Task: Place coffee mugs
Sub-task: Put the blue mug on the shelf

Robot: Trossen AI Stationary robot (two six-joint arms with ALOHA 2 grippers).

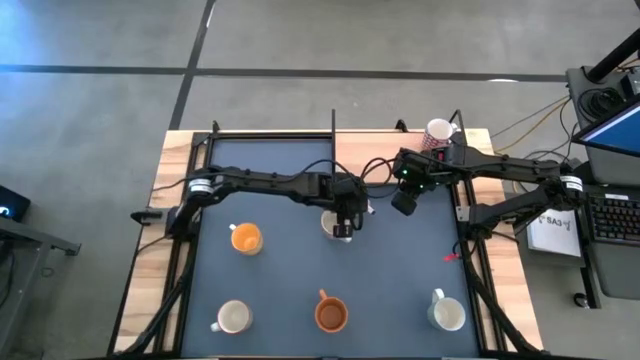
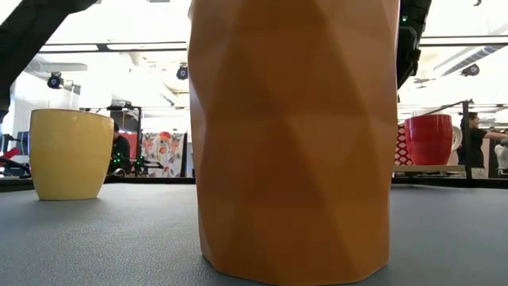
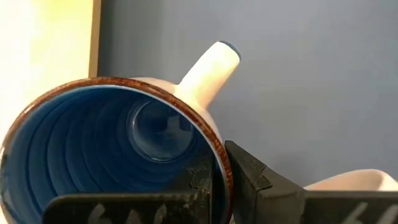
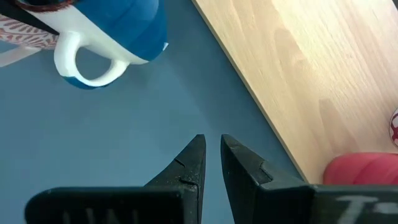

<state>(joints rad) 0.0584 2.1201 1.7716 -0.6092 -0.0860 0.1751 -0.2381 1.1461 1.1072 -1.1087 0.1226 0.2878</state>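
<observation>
My left gripper (image 1: pixel 345 226) hangs over the middle of the dark mat, shut on a blue mug (image 3: pixel 118 155) that has a brown rim and a white handle (image 3: pixel 208 68). The right wrist view shows the same mug (image 4: pixel 118 25) tilted. My right gripper (image 4: pixel 211 146) hovers just right of it, fingers a narrow gap apart with nothing between them. On their bases on the mat stand a yellow-orange mug (image 1: pixel 245 238), an orange-brown mug (image 1: pixel 331 315) and two white mugs (image 1: pixel 232 318) (image 1: pixel 447 312). A red mug (image 1: pixel 438 132) stands on the wood at the far edge. My left gripper pinches the blue mug's rim (image 3: pixel 221 158) on the side near the handle, with one finger (image 3: pixel 199 183) inside the mug and the other (image 3: pixel 252 177) outside. The fingers slant down from the table's left. The mug is tilted, its mouth toward the wrist; whether it touches the mat I cannot tell.
A pale rounded thing (image 3: pixel 357 180) shows right beside the left gripper, seen in the high view as a white patch (image 1: pixel 328 222). The mat is ringed by wood (image 4: pixel 311 74). In the low view the orange-brown mug (image 2: pixel 294 135) blocks the middle. A laptop and papers lie off the right edge.
</observation>
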